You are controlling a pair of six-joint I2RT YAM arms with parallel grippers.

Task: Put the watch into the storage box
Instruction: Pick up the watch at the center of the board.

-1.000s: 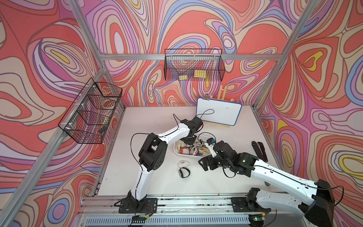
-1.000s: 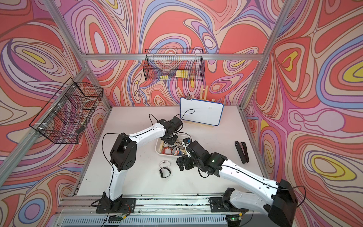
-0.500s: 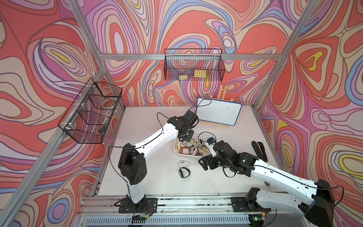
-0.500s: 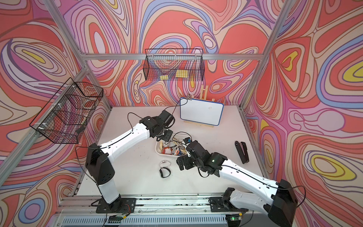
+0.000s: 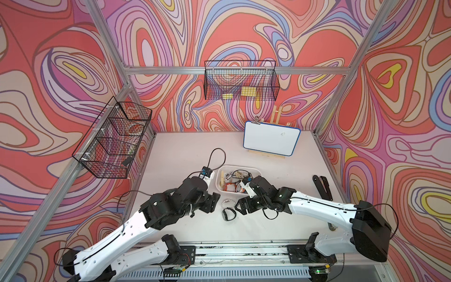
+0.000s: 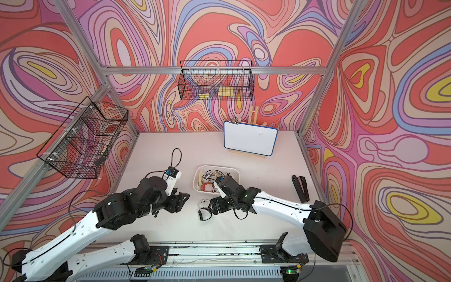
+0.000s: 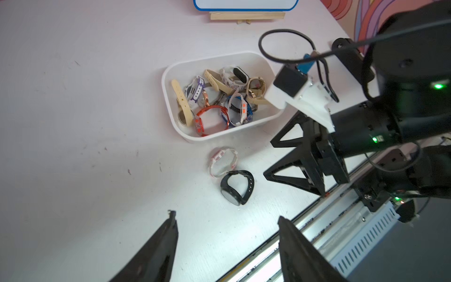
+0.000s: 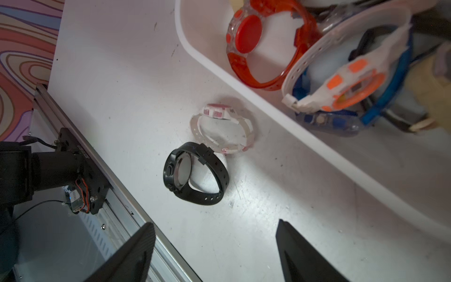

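My left tool point(image 7: 227, 217) swung off the storage box point(image 7: 165, 92); it and right tool point(image 8: 214, 224) gape empty. Approach step: next, pinch black watch point(image 8: 181, 171) at box's six o'clock.

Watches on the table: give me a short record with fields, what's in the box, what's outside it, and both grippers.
box: white, holds a pile of watches
loose: black watch and white-and-pink watch, on the table just outside the box, apparently touching
left gripper: open, empty, over the table
right gripper: open, empty, facing the loose watches
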